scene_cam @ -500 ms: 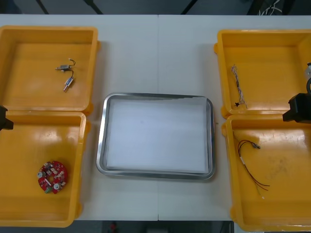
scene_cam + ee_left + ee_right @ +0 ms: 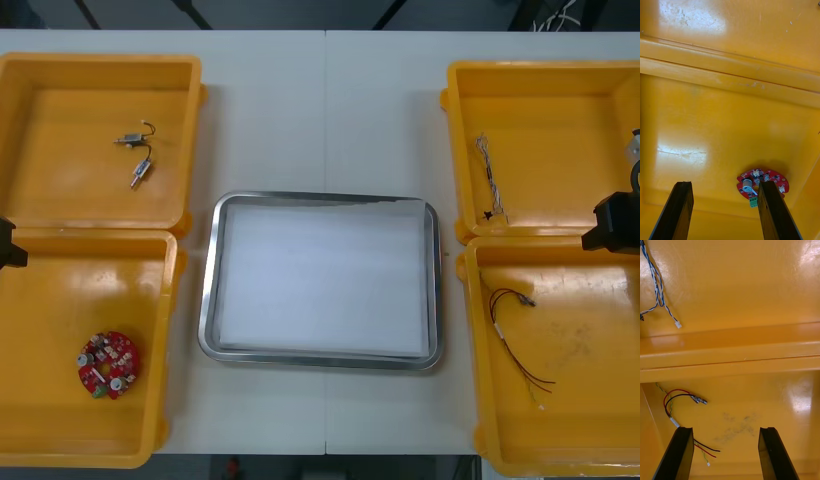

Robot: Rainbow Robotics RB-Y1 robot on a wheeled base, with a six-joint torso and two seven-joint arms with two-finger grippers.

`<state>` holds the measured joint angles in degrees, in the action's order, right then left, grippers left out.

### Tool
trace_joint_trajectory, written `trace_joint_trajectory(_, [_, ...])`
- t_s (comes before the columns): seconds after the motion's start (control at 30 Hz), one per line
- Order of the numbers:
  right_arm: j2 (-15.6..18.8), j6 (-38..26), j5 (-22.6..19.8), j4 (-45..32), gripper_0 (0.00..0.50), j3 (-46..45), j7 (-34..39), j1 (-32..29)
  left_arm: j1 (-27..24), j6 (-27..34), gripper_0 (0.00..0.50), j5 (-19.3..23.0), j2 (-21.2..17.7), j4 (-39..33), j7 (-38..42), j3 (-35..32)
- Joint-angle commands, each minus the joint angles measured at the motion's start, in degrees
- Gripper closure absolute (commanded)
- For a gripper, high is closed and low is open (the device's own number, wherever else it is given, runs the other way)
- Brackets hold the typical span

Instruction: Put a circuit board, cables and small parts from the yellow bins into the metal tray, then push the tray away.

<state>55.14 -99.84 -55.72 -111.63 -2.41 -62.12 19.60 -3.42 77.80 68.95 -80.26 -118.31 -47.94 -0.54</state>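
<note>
A round red circuit board lies in the near left yellow bin. In the left wrist view the circuit board sits just beyond one finger of my open left gripper. My left arm shows at the left edge. The far left bin holds small metal parts. The metal tray, white inside, is at the centre. My right gripper is open above the near right bin, next to the red and black cable. A twisted blue and white cable lies in the far right bin.
My right arm hangs over the rim between the two right bins. The red and black cable and the twisted cable lie in the right bins. Bare table runs beyond the tray.
</note>
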Motion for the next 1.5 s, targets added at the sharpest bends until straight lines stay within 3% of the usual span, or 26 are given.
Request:
trace_joint_trajectory(0.03, [-0.3,-0.26,0.44,-1.66,0.0,-1.63,0.95,-0.44,0.79,-0.37,0.0,-0.48,-2.62,-0.78,-5.41,-0.95])
trace_joint_trajectory(1.5, [-0.3,-0.26,0.44,-1.66,0.0,-1.63,0.95,-0.44,0.79,-0.37,0.0,-0.48,-2.62,-0.78,-5.41,-0.95])
